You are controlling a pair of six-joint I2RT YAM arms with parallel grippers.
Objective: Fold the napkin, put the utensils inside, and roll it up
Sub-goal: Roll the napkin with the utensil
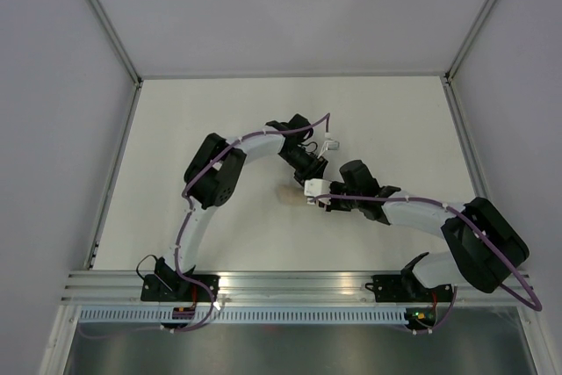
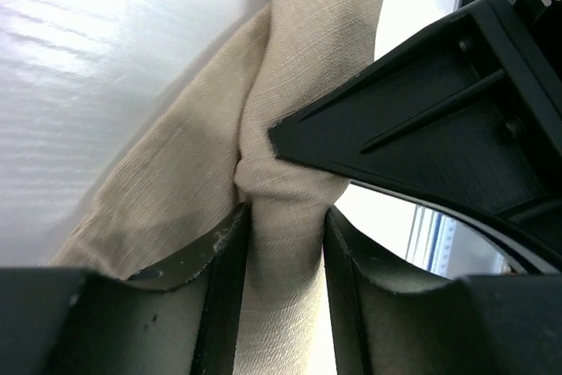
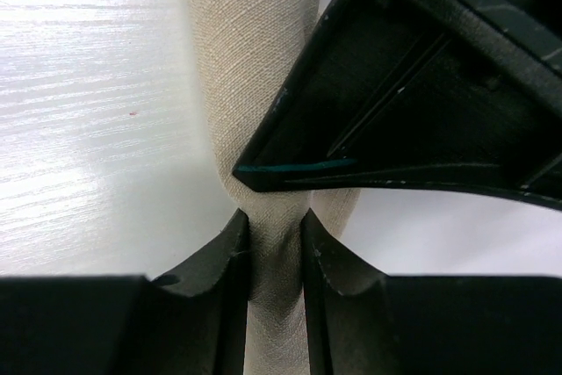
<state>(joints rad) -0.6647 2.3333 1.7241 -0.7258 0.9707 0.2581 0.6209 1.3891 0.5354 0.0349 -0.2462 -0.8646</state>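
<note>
The tan napkin (image 1: 289,192) lies as a narrow roll in the middle of the white table (image 1: 219,120), mostly covered by both grippers. In the left wrist view the roll (image 2: 307,59) runs up between my left gripper (image 2: 285,212), whose jaws press both its sides. My right gripper (image 3: 275,217) pinches the same roll (image 3: 250,41) tightly, and the cloth creases between its fingers. Each wrist view shows the other gripper's black finger (image 2: 421,129) (image 3: 413,103) right against the cloth. From above, the left gripper (image 1: 306,180) and the right gripper (image 1: 318,199) meet tip to tip. No utensils are in sight.
Grey walls enclose the table on three sides, with metal rails (image 1: 114,173) along its left and right edges. The arm bases (image 1: 180,287) (image 1: 413,292) sit on the aluminium strip at the near edge. Purple cables run along both arms.
</note>
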